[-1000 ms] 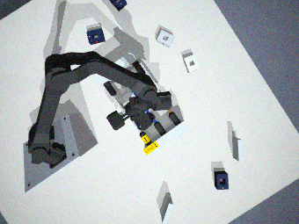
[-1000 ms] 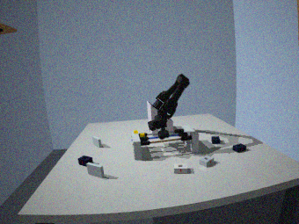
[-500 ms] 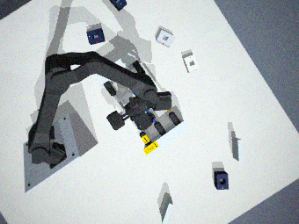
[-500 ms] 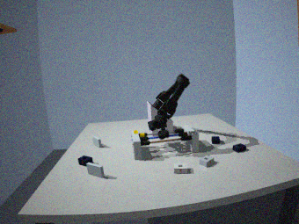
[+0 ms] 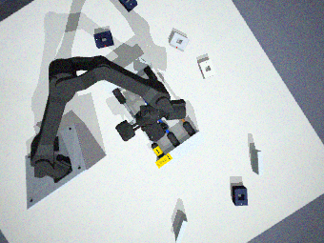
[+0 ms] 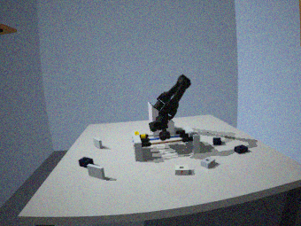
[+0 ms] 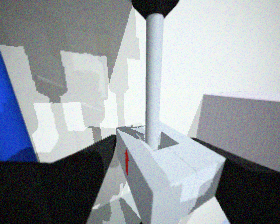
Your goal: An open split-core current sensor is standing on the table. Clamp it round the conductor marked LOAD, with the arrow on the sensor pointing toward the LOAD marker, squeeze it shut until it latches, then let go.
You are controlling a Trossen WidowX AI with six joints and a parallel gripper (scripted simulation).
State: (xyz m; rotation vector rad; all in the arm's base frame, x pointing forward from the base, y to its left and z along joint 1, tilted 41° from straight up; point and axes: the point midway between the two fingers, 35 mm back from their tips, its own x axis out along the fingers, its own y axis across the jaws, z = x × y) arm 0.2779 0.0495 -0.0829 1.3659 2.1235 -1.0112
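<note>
The light grey sensor (image 7: 185, 160) is between the black fingers of my gripper (image 7: 152, 140) (image 5: 137, 126), which is shut on it. The pale grey conductor (image 7: 154, 75) passes into the opening in the sensor's top face. A red mark (image 7: 127, 162) is on the sensor's left side; its pointing direction cannot be read. The halves look close together, but the latch cannot be made out. A yellow LOAD marker (image 5: 164, 160) lies at the near end of the conductor rack, beside a yellow band (image 5: 157, 150). The arm hides the sensor in the top view.
A blue conductor (image 7: 12, 110) runs beside the held one. The rack has grey end blocks (image 6: 142, 151) (image 6: 196, 144). Dark blocks (image 5: 104, 39) (image 5: 127, 0) (image 5: 239, 195), white blocks (image 5: 179, 40) (image 5: 207, 69) and upright pale plates (image 5: 255, 160) (image 5: 179, 225) stand around the table.
</note>
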